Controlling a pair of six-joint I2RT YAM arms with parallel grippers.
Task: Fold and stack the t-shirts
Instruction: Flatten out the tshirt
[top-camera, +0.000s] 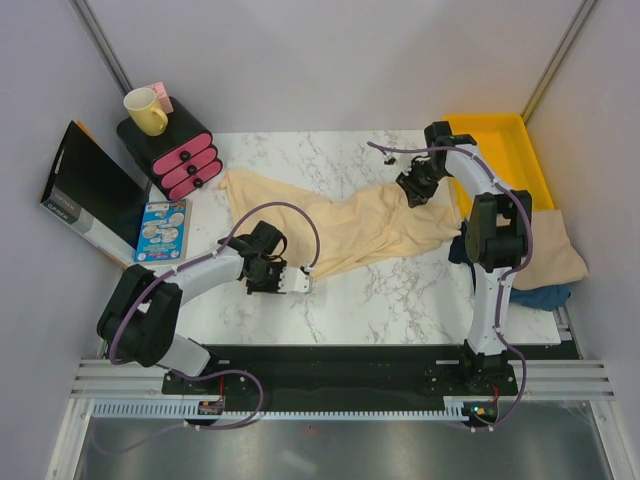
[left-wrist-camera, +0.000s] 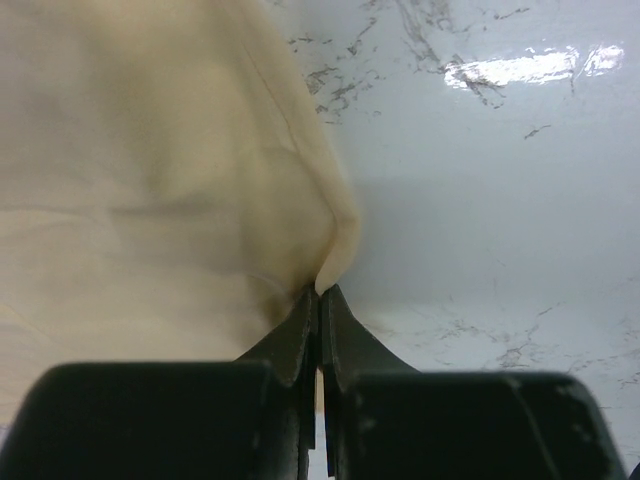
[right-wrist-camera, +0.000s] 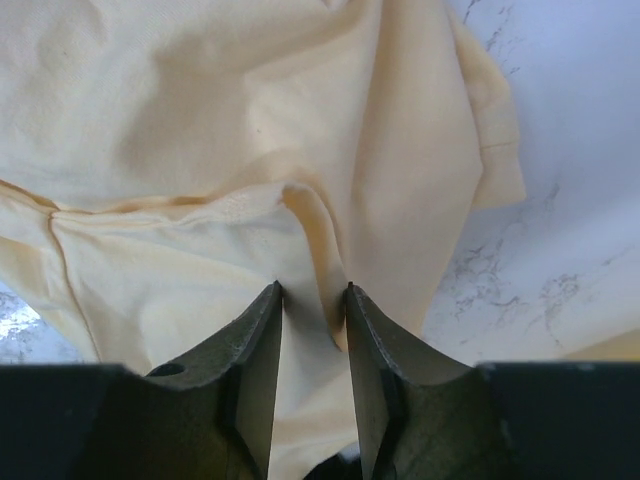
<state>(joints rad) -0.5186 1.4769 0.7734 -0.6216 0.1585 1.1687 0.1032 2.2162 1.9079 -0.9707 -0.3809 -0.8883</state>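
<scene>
From above, the shirt (top-camera: 350, 225) lies rumpled in a slanting band across the table (top-camera: 400, 300), strung between both grippers: the left gripper (top-camera: 297, 283) has its near corner, and the right gripper (top-camera: 414, 192) sits on its far part, with the tray (top-camera: 500, 135) just beyond those fingers and another shirt (top-camera: 556, 255) heaped well off to their side. In the left wrist view the fingers (left-wrist-camera: 295, 340) are pressed together on a thin tip of hem right at their ends; cloth spreads ahead and to the left of them, with bare marble to the right. In the right wrist view the fingers (right-wrist-camera: 255, 350) are still part open around a raised ridge of fabric that fills the narrow gap between them, a seam running off to the left just ahead of the tips and a sleeve hem ahead to the right. The step looks like drawing the shirt out flat before any fold. The left hold is shallow, so the pull should be slow and even or the hem may slip free. Both grippers should stay low so the cloth drags smooth, and the right one likely needs an edge or shoulder, not a mid-cloth ridge, to square the shirt
</scene>
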